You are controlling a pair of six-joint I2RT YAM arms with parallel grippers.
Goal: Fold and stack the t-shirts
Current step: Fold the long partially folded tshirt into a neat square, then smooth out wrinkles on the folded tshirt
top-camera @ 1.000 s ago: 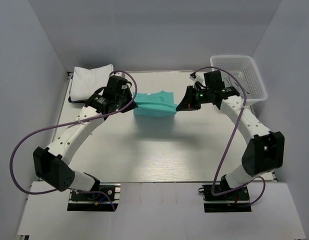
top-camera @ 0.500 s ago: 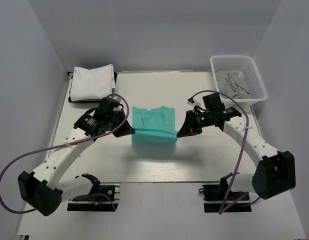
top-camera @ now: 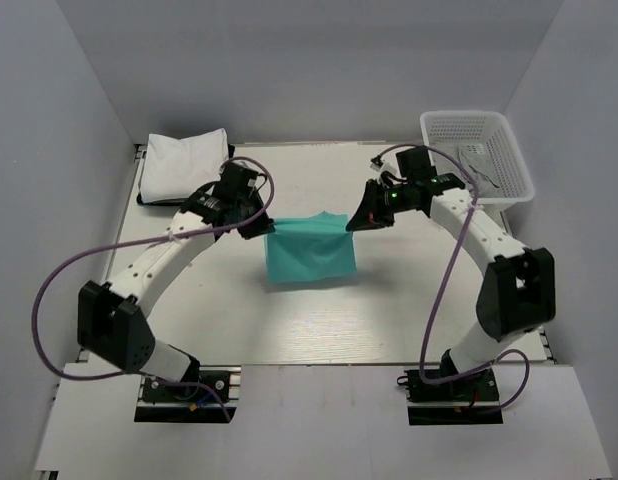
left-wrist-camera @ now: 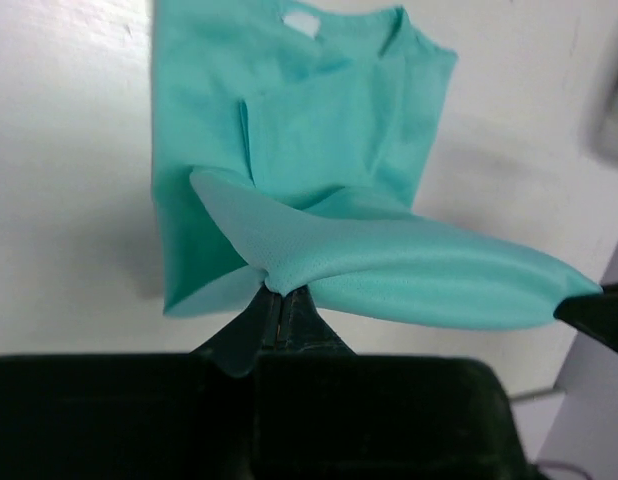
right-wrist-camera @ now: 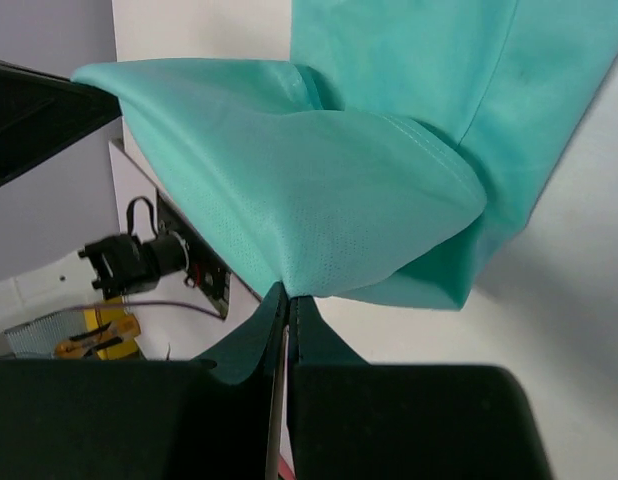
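A teal-green t-shirt hangs over the middle of the table, stretched between both grippers. My left gripper is shut on its upper left corner, and my right gripper is shut on its upper right corner. In the left wrist view the teal-green t-shirt bunches at the pinch of my left gripper, its collar and tag showing above. In the right wrist view the teal-green t-shirt fans out from my right gripper. A folded white t-shirt lies at the back left.
A white mesh basket holding grey-white cloth stands at the back right. Purple cables loop off both arms. Grey walls close in the table on three sides.
Both grippers have come down slightly, with the teal shirt still hanging between them. Both grips are unchanged.
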